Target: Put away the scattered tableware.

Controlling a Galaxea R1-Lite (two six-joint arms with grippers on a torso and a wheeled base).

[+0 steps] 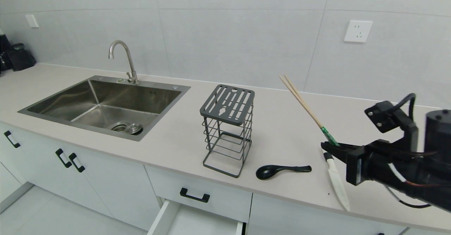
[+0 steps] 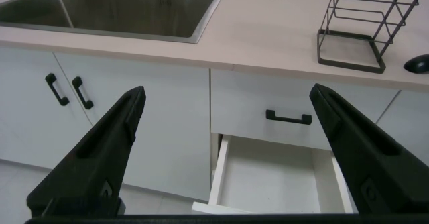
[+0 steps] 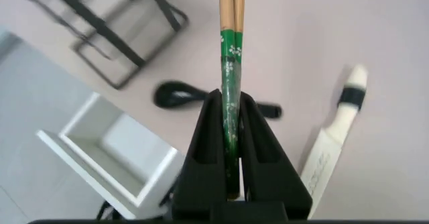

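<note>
My right gripper (image 1: 329,146) (image 3: 230,103) is shut on a pair of wooden chopsticks (image 1: 303,104) (image 3: 230,43) with green ends, held above the counter at the right and slanting up toward the wall. Under them lie a white knife (image 1: 336,180) (image 3: 333,143) and a black spoon (image 1: 280,171) (image 3: 181,94) on the counter. A dark wire utensil rack (image 1: 227,129) (image 2: 358,23) (image 3: 114,23) stands upright at the counter's middle. My left gripper (image 2: 228,150) hangs open in front of the cabinets, higher than the counter top, with nothing between its fingers.
A steel sink (image 1: 102,104) (image 2: 114,13) with a faucet (image 1: 123,57) sits at the left. A white drawer (image 1: 190,221) (image 2: 275,177) (image 3: 110,153) stands open below the counter front. A wall socket (image 1: 358,31) is above the right side.
</note>
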